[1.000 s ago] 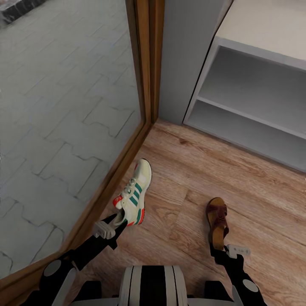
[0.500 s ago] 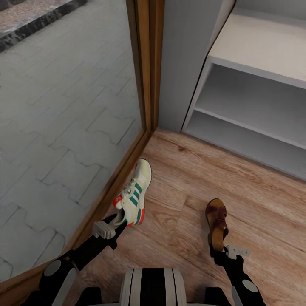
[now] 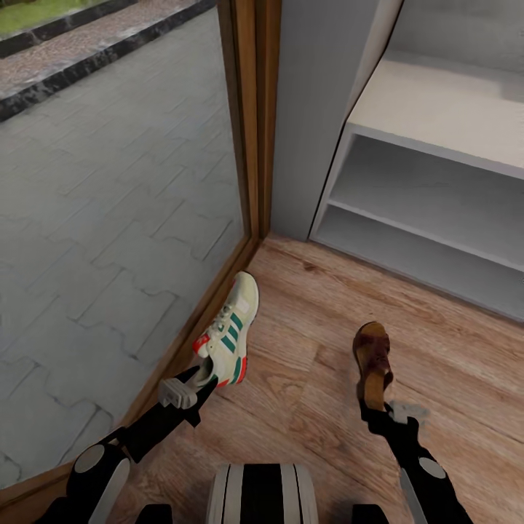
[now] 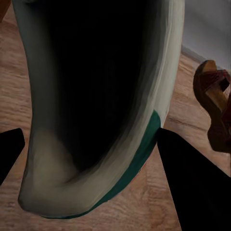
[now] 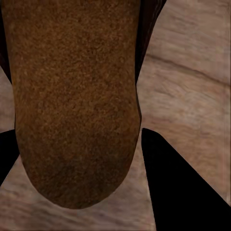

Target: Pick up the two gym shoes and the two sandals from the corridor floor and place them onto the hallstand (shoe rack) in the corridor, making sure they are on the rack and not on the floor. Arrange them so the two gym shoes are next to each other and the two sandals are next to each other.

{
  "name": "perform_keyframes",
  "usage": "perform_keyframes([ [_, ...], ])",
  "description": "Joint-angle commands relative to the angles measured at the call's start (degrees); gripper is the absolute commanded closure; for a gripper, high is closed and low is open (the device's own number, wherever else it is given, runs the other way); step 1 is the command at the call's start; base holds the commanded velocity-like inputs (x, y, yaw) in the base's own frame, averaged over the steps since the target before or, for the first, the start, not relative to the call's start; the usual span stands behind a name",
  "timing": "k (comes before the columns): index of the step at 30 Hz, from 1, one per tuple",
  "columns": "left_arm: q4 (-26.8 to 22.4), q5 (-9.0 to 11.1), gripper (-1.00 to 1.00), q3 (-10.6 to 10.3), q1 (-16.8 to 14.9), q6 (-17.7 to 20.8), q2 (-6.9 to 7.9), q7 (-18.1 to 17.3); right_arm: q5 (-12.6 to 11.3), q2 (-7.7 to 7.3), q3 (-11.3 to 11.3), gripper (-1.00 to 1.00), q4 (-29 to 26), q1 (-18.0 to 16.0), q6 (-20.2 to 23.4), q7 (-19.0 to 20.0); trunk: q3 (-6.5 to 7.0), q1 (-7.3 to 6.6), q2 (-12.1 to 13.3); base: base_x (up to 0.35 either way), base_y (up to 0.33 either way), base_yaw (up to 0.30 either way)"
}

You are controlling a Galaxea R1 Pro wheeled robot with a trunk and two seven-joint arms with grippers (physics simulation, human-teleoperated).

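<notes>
Left gripper [image 3: 206, 378] is clenched on the heel of a sneaker [image 3: 231, 331] — cream-white with green stripes and red-orange patches. The sneaker is held out in front of the arm, toe pointing away, close beside the wooden door frame [image 3: 251, 116]. In the left wrist view its dark opening lies between the two black fingers [image 4: 192, 183].

Right gripper [image 3: 371, 415] is clamped on the heel end of a brown sandal [image 3: 371, 356], which hangs over the wood-plank floor [image 3: 306, 407]. The right wrist view shows the tan footbed [image 5: 72, 106] between the fingers [image 5: 183, 187].

The white shoe rack [image 3: 437, 116] stands ahead to the right — flat top and two open shelves, both shoes well apart from it.
</notes>
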Motion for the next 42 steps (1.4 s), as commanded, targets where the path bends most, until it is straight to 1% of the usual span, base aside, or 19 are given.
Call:
perform_keyframes([
  [1, -0.04, 0.59, 1.00, -0.07, 0.00, 0.60, 0.03, -0.13, -0.46, 0.00, 0.01, 1.00, -3.20, 0.01, 0.51, -0.05, 0.20, -0.03, 0.00, 0.000, 0.000, 0.000],
  [2, -0.04, 0.59, 1.00, -0.16, 0.00, 0.60, 0.03, -0.13, -0.46, 0.00, 0.08, 1.00, -9.28, 0.02, 0.92, -0.04, 0.42, -0.06, 0.02, 0.000, 0.000, 0.000],
  [5, -0.04, 0.53, 1.00, -0.18, 0.01, 0.60, 0.03, -0.07, -0.47, 0.01, 0.12, 1.00, -13.68, 0.01, 3.29, -0.04, 1.08, -0.13, 0.06, 0.000, 0.000, 0.000],
  [7, -0.04, 0.53, 1.00, -0.07, 0.01, 0.60, 0.03, -0.05, -0.47, 0.02, 0.13, 1.00, -16.67, -0.01, 6.56, -0.04, 1.53, -0.19, 0.08, 0.000, 0.000, 0.000],
  [8, -0.04, 0.55, 1.00, -0.01, 0.00, 0.60, 0.03, -0.05, -0.47, 0.04, 0.13, 1.00, -17.76, 0.00, 8.67, -0.04, 1.75, -0.21, 0.10, 0.000, 0.000, 0.000],
  [9, -0.02, 0.56, 1.00, 0.01, 0.00, 0.60, 0.03, -0.07, -0.47, 0.05, 0.13, 1.00, -18.15, -0.01, 9.83, -0.04, 1.97, -0.24, 0.11, 0.000, 0.000, 0.000],
  [10, 0.00, 0.57, 1.00, 0.07, 0.01, 0.60, 0.03, -0.09, -0.47, 0.06, 0.13, 1.00, -18.72, 0.00, 12.26, -0.04, 2.19, -0.26, 0.12, 0.000, 0.000, 0.000],
  [11, 0.00, 0.57, 1.00, 0.09, 0.01, 0.60, 0.03, -0.10, -0.47, 0.07, 0.13, 1.00, -18.92, 0.01, 13.44, -0.04, 2.41, -0.29, 0.14, 0.000, 0.000, 0.000],
  [13, -0.01, 0.60, 1.00, 0.25, -0.01, 0.60, 0.03, -0.12, -0.47, 0.08, 0.13, 1.00, -19.47, 0.02, 17.79, -0.04, 2.86, -0.34, 0.16, 0.000, 0.000, 0.000],
  [15, -0.01, 0.64, 1.00, 0.30, -0.01, 0.60, 0.03, -0.16, -0.47, 0.09, 0.13, 1.00, -19.60, 0.02, 18.93, -0.04, 3.30, -0.39, 0.19, 0.000, 0.000, 0.000],
  [21, -0.12, 0.68, 1.00, 0.45, 0.00, 0.66, 0.08, -0.14, -0.47, 0.08, 0.18, 1.00, -19.74, 0.02, 20.12, -0.03, 4.63, -0.55, 0.27, 0.000, 0.000, 0.000],
  [42, -0.13, 0.68, 1.00, 0.65, 0.11, 1.03, 0.12, -0.13, -0.47, 0.09, 0.22, 1.00, -19.68, 0.00, 20.37, -0.04, 9.28, -1.09, 0.55, 0.000, 0.000, 0.000],
])
